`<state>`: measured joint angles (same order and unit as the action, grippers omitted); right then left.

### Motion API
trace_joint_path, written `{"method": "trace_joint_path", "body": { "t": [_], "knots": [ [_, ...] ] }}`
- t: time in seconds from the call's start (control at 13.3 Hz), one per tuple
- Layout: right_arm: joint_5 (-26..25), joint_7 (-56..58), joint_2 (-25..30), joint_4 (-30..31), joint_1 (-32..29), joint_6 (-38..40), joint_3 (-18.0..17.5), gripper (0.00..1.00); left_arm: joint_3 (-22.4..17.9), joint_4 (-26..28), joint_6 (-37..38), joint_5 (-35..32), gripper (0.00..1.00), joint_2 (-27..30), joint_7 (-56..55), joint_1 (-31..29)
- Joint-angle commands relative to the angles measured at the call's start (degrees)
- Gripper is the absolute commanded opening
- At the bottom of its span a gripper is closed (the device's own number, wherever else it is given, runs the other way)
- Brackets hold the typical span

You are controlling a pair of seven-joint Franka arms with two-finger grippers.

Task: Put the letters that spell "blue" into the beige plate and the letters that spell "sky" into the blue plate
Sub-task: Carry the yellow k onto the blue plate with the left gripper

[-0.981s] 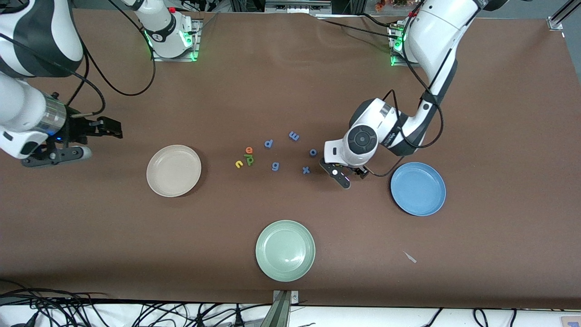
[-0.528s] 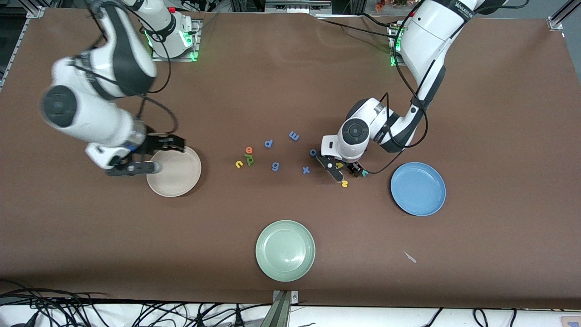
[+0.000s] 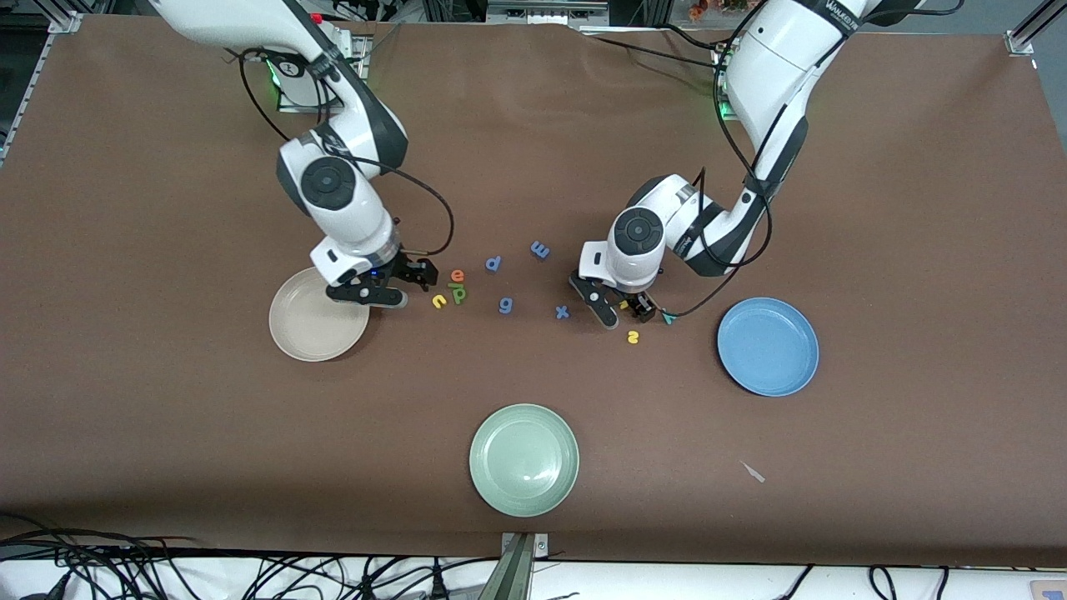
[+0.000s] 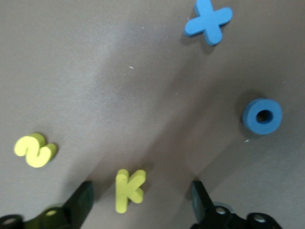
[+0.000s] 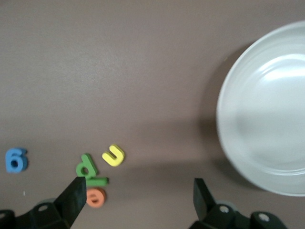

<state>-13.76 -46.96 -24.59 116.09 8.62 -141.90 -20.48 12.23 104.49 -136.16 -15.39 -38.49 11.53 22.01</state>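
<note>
- My table [image 3: 533, 150] is plain brown.
- I see yellow k [image 4: 127, 190], yellow s [image 4: 35, 150], blue x [image 4: 208, 21], blue o [image 4: 262, 116].
- Beige plate [image 3: 304, 333], blue plate [image 3: 768, 347], pale green plate [image 3: 523, 459].

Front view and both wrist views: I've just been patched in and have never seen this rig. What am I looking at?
Two white robot arms work at a brown table. The front view comes from a high camera facing them. Each wrist view looks down past that arm's own end effector.

On the table lie small foam letters and three round plates, all empty: a beige plate, a blue plate and a pale green plate.

The left end effector is open, with a finger on either side of the yellow foam k, not gripping it. The yellow foam s lies beside it.

The right end effector is open, between the beige plate and the yellow foam u.

Nothing is held.
</note>
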Motion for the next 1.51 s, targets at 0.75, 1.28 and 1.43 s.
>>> {"method": "trace_joint_path", "body": {
  "t": [0.75,1.28,1.43],
  "knots": [
    [-6.36,-17.97,-13.02,-3.76,4.38,-12.78,3.34,0.91,-0.98,-3.32,16.86,-2.54,0.04,8.08,3.48,-3.27],
    [-9.27,-20.01,-13.82,-4.20,4.83,-12.70,3.87,0.60,-0.98,-4.83,17.77,-2.80,0.06,8.09,17.12,-18.47],
    [-9.27,-20.01,-13.65,-4.20,4.83,-12.43,3.87,0.45,-0.98,-4.48,14.36,-2.80,0.08,5.89,20.10,-20.85]
  ]
}}
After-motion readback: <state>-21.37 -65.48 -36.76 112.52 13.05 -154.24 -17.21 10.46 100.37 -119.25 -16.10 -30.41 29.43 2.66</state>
